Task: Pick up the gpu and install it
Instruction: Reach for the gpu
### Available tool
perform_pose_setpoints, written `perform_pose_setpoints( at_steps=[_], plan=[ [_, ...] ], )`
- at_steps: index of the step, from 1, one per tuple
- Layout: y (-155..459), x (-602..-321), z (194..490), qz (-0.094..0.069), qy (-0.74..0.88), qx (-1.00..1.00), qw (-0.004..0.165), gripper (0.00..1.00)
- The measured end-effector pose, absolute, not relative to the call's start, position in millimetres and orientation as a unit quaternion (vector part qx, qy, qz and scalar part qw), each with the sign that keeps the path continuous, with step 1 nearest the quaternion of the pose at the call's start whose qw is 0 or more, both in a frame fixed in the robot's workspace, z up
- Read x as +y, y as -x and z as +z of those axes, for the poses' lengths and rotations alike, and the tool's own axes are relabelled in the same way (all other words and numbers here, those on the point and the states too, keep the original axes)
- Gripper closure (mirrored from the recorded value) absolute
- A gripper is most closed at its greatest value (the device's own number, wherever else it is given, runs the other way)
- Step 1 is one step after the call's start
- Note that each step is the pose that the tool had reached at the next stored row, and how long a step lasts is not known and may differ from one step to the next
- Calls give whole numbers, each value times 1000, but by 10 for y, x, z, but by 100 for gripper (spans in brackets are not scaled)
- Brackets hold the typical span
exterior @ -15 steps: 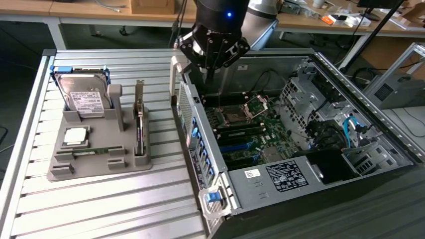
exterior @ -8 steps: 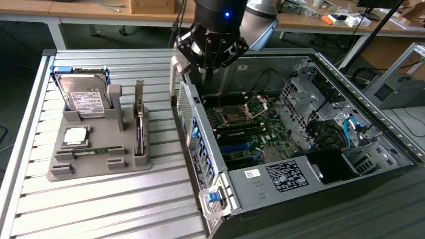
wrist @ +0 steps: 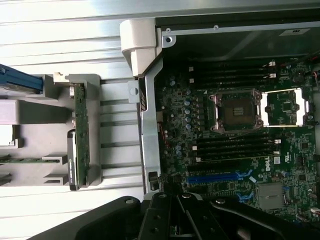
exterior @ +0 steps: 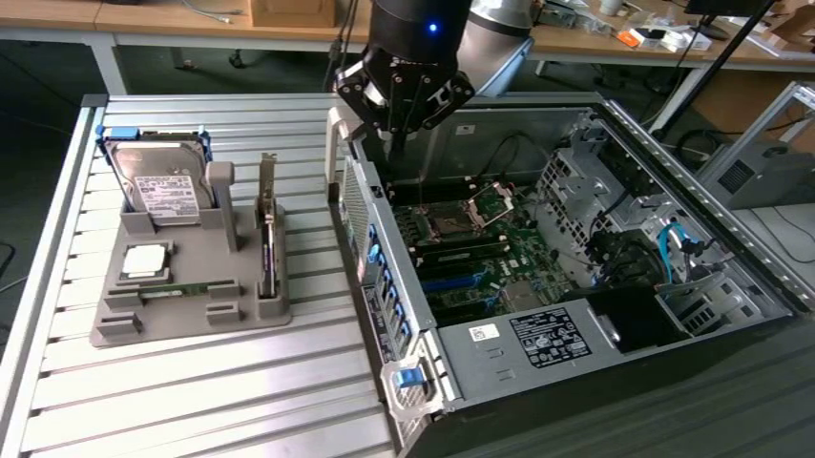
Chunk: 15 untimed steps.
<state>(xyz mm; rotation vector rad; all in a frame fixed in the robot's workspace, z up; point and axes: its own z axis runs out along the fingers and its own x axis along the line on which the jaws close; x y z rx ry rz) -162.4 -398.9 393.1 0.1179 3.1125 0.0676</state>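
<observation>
The open computer case [exterior: 382, 277] is sitting beside the grey holder [exterior: 191, 320]; the gpu [exterior: 267, 243] is standing on edge in that holder, untouched; the gripper [exterior: 399, 143] is hovering above the case wall, jaws together, empty; descending unopened, it risks hitting the case wall.

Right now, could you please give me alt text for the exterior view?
The shut gripper hangs over the open case. On the exterior view's left, the gpu stands on edge in a grey holder.
</observation>
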Motion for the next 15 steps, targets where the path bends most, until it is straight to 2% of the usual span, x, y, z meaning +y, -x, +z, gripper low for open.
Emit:
perform_pose_setpoints(
  at_steps=[15],
  plan=[
    [1662,-3989,3930,22,-38,999,13,90]
  ],
)
